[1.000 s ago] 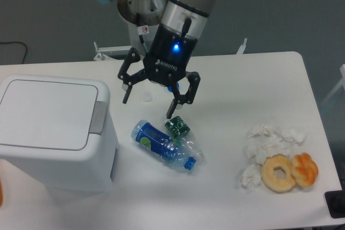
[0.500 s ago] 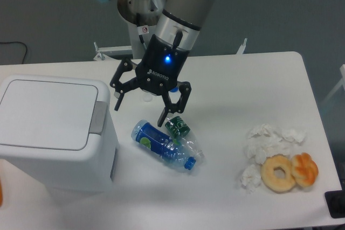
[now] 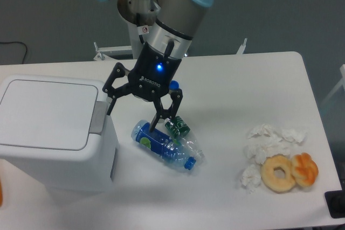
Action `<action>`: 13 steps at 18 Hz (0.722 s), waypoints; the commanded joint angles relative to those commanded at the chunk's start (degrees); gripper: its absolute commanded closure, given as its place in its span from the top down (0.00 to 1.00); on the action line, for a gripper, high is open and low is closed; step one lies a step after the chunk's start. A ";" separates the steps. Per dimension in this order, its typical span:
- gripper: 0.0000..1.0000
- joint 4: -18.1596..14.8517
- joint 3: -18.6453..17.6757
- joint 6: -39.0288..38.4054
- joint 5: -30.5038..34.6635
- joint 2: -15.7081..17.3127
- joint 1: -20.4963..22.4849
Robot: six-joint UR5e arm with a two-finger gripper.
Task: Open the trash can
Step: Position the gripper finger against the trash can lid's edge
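The gripper [image 3: 133,112] hangs with its two fingers spread wide and nothing between them. One fingertip sits just beside the upper right corner of the trash can [image 3: 54,133], close above the grey push tab [image 3: 98,117]; the other points down over the crushed blue plastic bottle [image 3: 166,145]. Compared with a second ago, the whole hand has slid leftward across the table [image 3: 253,79], away from the open area near the small green can [image 3: 177,127] and toward the bin, and it has tilted a little as it went. The fingers have kept the same wide spread throughout.

The trash can stands at the left edge of the table, by far the biggest thing there, with its flat white lid [image 3: 46,112] down and the tab facing the arm. Nothing on it has shifted, so the lid is not yet opened.

The move reads as an approach to the tab: the nearer finger looks set to press it next. Farther right, the crumpled tissues [image 3: 267,146] and two doughnuts [image 3: 290,172] lie well apart from the action.
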 joint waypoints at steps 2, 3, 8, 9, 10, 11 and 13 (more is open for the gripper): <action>1.00 0.00 0.00 -0.09 0.00 -0.09 -0.09; 1.00 0.00 0.00 -0.09 0.00 -0.09 -0.26; 1.00 0.00 -0.09 0.00 0.09 -0.53 -0.44; 1.00 0.00 -0.17 0.00 0.00 -0.62 -0.44; 1.00 0.00 -0.26 0.00 0.09 -0.62 -0.44; 1.00 0.00 -0.35 0.00 0.09 -0.62 -0.44; 1.00 0.00 -0.53 0.09 0.09 -0.62 -0.44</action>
